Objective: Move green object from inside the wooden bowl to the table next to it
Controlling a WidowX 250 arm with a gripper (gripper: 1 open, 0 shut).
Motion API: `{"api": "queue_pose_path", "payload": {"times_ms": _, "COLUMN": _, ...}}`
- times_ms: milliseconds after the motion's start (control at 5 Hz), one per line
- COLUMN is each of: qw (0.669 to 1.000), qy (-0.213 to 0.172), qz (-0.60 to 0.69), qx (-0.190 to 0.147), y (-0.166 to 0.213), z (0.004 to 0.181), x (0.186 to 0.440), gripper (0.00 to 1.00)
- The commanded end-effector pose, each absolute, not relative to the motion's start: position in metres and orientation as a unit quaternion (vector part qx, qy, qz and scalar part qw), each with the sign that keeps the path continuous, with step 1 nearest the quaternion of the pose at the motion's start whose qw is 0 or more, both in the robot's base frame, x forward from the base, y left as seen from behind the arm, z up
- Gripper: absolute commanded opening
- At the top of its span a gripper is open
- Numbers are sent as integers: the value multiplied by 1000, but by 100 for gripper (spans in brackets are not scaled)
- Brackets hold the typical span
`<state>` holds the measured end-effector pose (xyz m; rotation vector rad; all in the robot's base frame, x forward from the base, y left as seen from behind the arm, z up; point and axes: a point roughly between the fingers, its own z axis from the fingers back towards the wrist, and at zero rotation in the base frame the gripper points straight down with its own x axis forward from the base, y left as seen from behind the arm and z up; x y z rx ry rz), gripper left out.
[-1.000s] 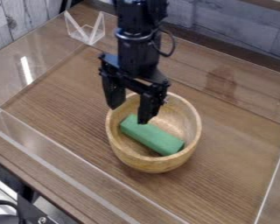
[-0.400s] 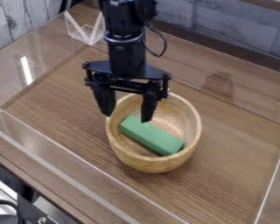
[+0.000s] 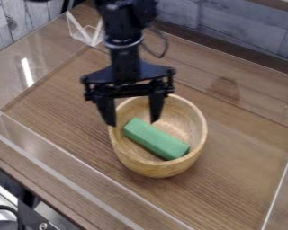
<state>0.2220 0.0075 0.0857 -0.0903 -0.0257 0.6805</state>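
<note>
The green block [image 3: 157, 139] lies flat inside the wooden bowl [image 3: 122, 160], set aslant across its floor, ahead of the fingers and off to the side of the nearer one. The gripper [image 3: 132, 119] has its two fingers spread wide with nothing between them; in the view they hang over the far side of the bowl, one toward its left edge, the other near the block's upper end. The block does not lie in the gap between them. Around the bowl, outward from the fingers on every side, runs the brown table [image 3: 50, 121], where the block has to end up.

The step in hand looks like lining up over the block, and the risks sit there. If the arm drops from here, a finger could land on the bowl's rim — pushing or tipping the bowl — because the spread looks broad against the opening. The block's slant matters too: fingers closing out of line with it would probably catch a corner and twist it rather than pinch its sides. A shallow grip might let it slip on the way up, and too low a lift could knock it against the thick wall before it clears onto the wood.
</note>
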Motion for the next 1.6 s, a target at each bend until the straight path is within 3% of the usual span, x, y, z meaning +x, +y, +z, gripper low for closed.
{"api": "queue_pose_path", "payload": {"times_ms": 0, "qw": 906, "qy": -46, "qz": 416, "qx": -68, "y": 18, "z": 86, "x": 225, "gripper": 100}}
{"api": "queue_pose_path", "payload": {"times_ms": 400, "qw": 872, "qy": -47, "qz": 480, "qx": -81, "y": 2, "z": 84, "x": 240, "gripper": 100}}
{"api": "queue_pose_path", "payload": {"times_ms": 800, "qw": 806, "qy": -56, "qz": 584, "qx": -77, "y": 15, "z": 56, "x": 242, "gripper": 100}}
{"api": "queue_pose_path", "payload": {"times_ms": 1200, "qw": 755, "qy": -58, "qz": 650, "qx": -70, "y": 3, "z": 79, "x": 251, "gripper": 100}}
{"api": "queue_pose_path", "payload": {"times_ms": 1400, "qw": 778, "qy": -49, "qz": 622, "qx": -73, "y": 4, "z": 76, "x": 247, "gripper": 100}}
